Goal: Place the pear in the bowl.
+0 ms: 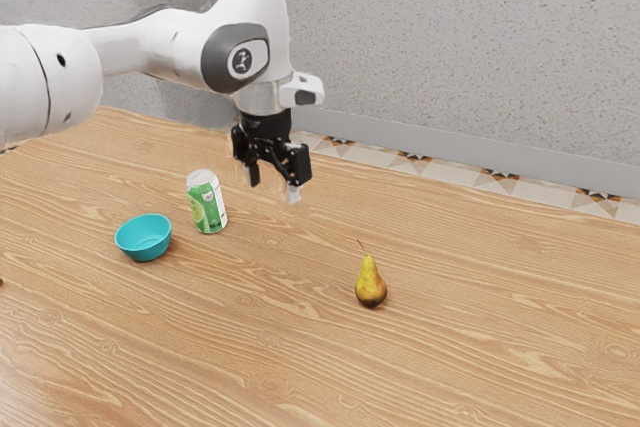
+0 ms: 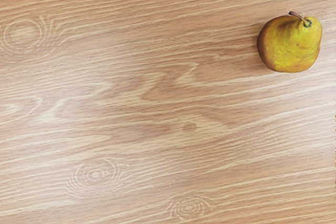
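two fingers [image 1: 293,192] of the gripper [image 1: 273,185] stood clearly apart, with nothing held between them. i judged that they were open so that they could pass around the fruit, and raised above the table [image 1: 300,357] so that they would not knock anything. the pear [image 1: 370,288] stood well apart from them, upright on its broad bottom, which probably kept it steady; its narrower top seemed convenient for grasping. so the next move was, i think, to go over it and then descend. farther away, the bowl [image 1: 145,250] stood mouth upward, suitable for receiving. the green can [image 1: 208,205] was near it, so a low carrying path could perhaps strike it.
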`<action>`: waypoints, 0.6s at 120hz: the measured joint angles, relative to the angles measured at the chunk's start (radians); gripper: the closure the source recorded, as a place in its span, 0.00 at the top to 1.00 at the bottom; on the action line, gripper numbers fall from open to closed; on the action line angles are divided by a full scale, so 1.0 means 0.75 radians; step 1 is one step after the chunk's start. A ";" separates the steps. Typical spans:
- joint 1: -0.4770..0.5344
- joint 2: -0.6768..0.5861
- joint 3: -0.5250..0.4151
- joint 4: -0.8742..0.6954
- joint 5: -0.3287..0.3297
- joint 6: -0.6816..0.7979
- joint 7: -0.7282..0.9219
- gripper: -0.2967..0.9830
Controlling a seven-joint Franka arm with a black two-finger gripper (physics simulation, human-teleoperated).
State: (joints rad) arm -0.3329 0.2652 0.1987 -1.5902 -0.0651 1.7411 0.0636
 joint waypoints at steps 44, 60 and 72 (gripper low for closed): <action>-0.172 0.123 -0.011 -0.143 0.009 0.370 -0.254 0.75; -0.243 0.118 -0.011 -0.226 0.011 0.478 -0.403 0.75; -0.276 0.127 -0.013 -0.269 0.027 0.587 -0.497 0.75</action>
State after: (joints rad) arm -0.5400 0.3607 0.1890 -1.7922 -0.0444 2.1816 -0.3095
